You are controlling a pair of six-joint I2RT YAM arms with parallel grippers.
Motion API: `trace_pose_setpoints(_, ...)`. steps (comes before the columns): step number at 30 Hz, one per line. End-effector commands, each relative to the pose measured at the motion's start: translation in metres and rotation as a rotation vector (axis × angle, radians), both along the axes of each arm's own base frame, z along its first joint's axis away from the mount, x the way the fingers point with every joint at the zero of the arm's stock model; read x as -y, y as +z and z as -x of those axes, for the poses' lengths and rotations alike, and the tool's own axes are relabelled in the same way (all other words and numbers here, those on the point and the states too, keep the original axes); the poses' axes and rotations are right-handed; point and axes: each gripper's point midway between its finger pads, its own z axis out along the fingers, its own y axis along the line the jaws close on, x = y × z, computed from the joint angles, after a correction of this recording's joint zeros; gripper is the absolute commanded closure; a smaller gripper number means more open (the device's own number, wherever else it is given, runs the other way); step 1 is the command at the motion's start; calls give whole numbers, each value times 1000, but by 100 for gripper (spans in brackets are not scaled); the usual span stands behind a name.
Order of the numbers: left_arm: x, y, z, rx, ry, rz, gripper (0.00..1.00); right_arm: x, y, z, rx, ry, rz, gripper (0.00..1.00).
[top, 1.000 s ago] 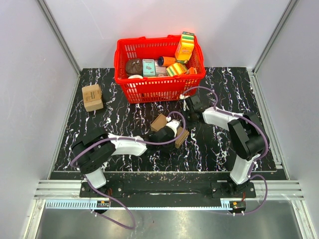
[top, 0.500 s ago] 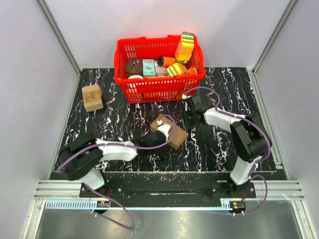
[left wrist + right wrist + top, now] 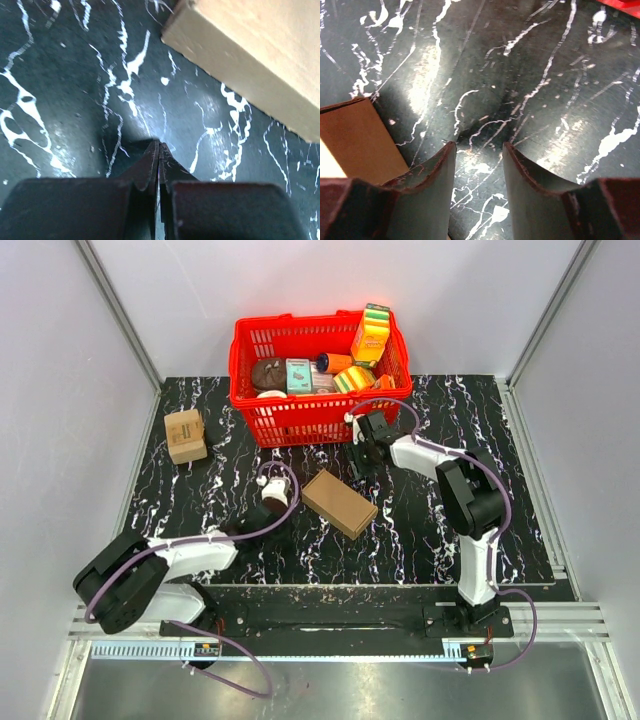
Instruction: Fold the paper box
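Found box [image 3: 339, 503] closed, lying diagonal mid-counter [image 3: 440, 530]. Saw left claw [image 3: 159, 156] pinched tight, empty, just beside box. Saw right claw [image 3: 479, 162] slightly parted, empty, near basket [image 3: 320, 408]. Judged folding nearly complete: worth checking flaps, pressing lid flat. Noted glossy black marbled counter, grey walls [image 3: 60, 360].

free: table [image 3: 430, 530] near and right of paper box [image 3: 339, 504] | obstacle: red basket [image 3: 310, 422] behind | small tan box [image 3: 185, 435] far left
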Motion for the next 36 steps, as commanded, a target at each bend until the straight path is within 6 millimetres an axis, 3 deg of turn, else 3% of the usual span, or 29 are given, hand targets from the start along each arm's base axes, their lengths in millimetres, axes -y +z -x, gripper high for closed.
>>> trace_pose_setpoints(1, -4, 17, -31, 97, 54, 40, 100, -20, 8, -11, 22, 105, -46, 54)
trace_pose_setpoints(8, 15, 20, -60, 128, 15, 96, 100, -35, 0, 1, -30, 181, -109, 61)
trace_pose_setpoints(16, 32, 9, -76, 112, -17, 86, 100, -46, -2, 21, -83, 233, -185, 64)
trace_pose_setpoints(30, 40, 1, -66, 77, -93, 90, 100, -76, 16, 60, -126, 426, -330, 65)
trace_pose_setpoints(36, 28, 2, -38, 35, -60, 117, 100, -62, 15, 63, -117, 361, -280, 61)
